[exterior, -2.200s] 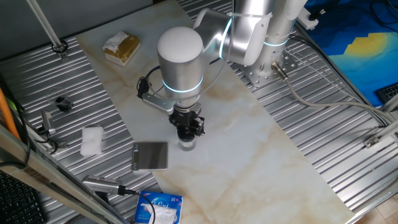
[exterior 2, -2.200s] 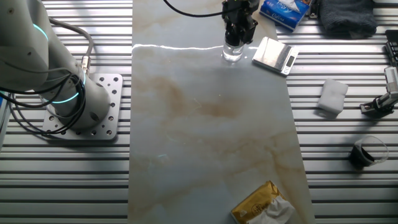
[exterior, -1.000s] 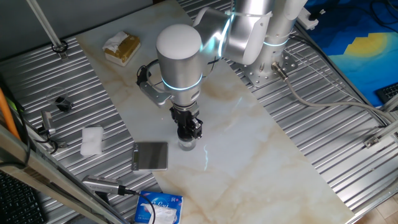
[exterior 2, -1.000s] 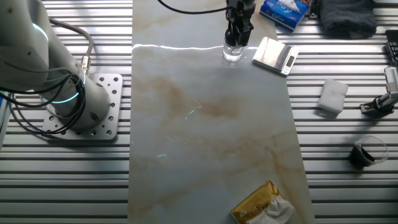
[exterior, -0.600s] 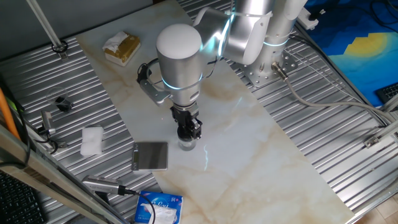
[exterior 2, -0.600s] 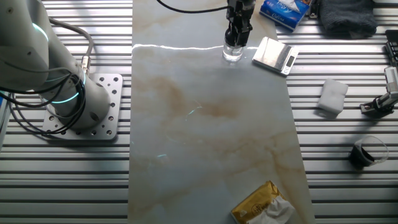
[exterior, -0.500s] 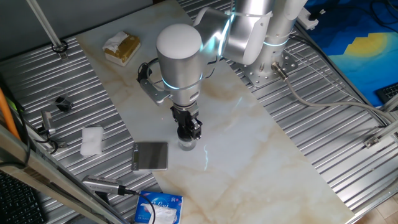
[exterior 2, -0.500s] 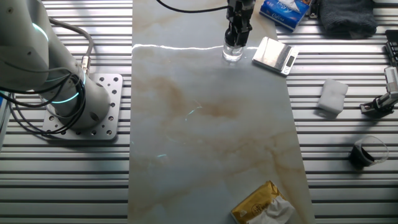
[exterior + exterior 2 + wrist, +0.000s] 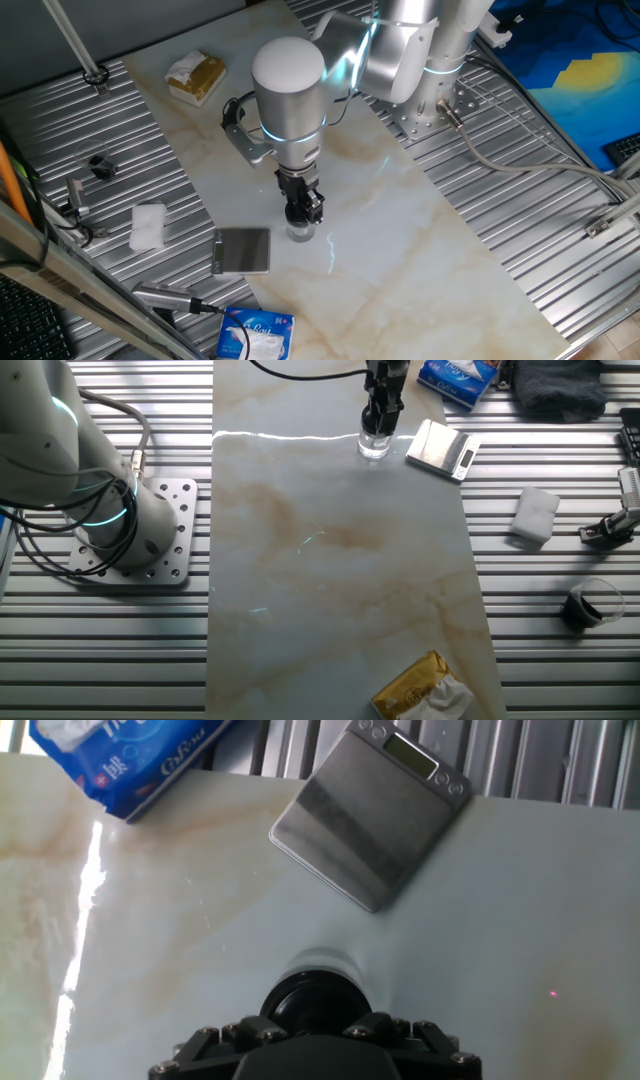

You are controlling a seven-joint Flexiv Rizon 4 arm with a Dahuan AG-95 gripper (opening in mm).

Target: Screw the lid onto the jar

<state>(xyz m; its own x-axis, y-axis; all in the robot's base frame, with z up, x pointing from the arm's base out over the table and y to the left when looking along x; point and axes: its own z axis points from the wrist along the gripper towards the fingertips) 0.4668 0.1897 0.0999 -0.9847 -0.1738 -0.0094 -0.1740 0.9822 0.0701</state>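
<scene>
Marble-look counter (image 9: 400, 240) is carrying the jar (image 9: 300, 234), which is sitting just right of the grey scale (image 9: 243, 250). Arm is pointing straight down; hand (image 9: 303, 212) is sitting directly on top of the jar, fingers pinching the lid (image 9: 301, 219). White cloth (image 9: 147, 226) is lying well left on the ribbed metal, blue tissue pack (image 9: 255, 334) near the front edge, gold-wrapped packet (image 9: 195, 76) at the far end.

Other fixed view: hand (image 9: 378, 422) is coming down vertically onto the jar (image 9: 374, 447), scale (image 9: 443, 448) just beside it, tissue pack (image 9: 456, 380) behind.

Hand view: black lid (image 9: 312, 1003) is showing round between the finger bases, sitting over the jar (image 9: 318, 963); fingertips are not showing here. Scale (image 9: 372, 816) and tissue pack (image 9: 122, 760) are lying beyond.
</scene>
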